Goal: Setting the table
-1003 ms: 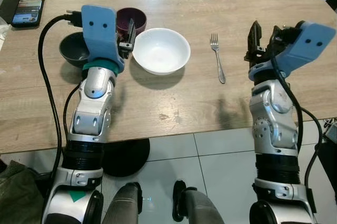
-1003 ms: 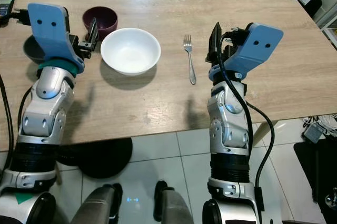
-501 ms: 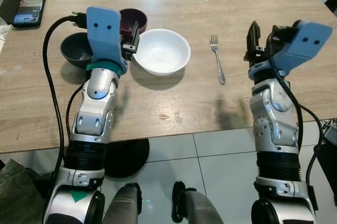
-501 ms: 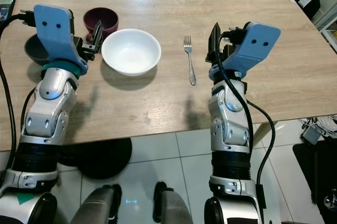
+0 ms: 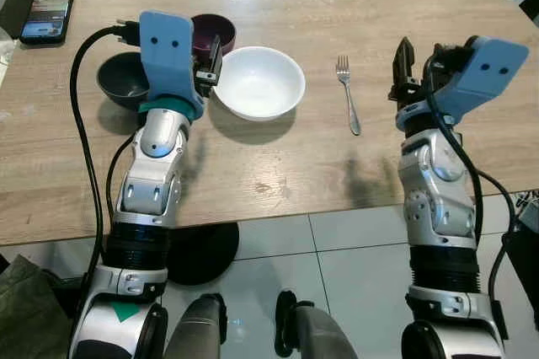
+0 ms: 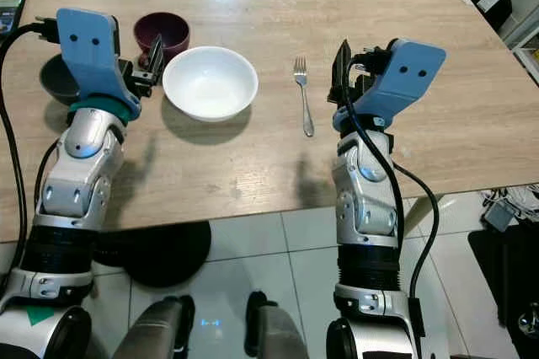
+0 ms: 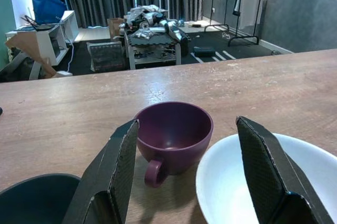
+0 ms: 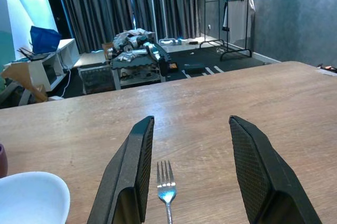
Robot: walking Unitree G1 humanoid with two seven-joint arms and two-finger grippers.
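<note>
Two open grippers: left gripper [image 7: 184, 176] facing purple cup [image 7: 174, 135].

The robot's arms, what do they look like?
Both arms are jointed silver metal with black ribbed collars. Each wrist carries a light blue housing; a black cable loops along each arm. The left end effector and right end effector have flat black textured fingers.

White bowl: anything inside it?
Nothing. The white bowl stands bare on the table; its whole inner bottom shows from above. In the left wrist view, the purple cup beside it is bare inside too. The grey bowl is partly hidden by the left arm.
</note>
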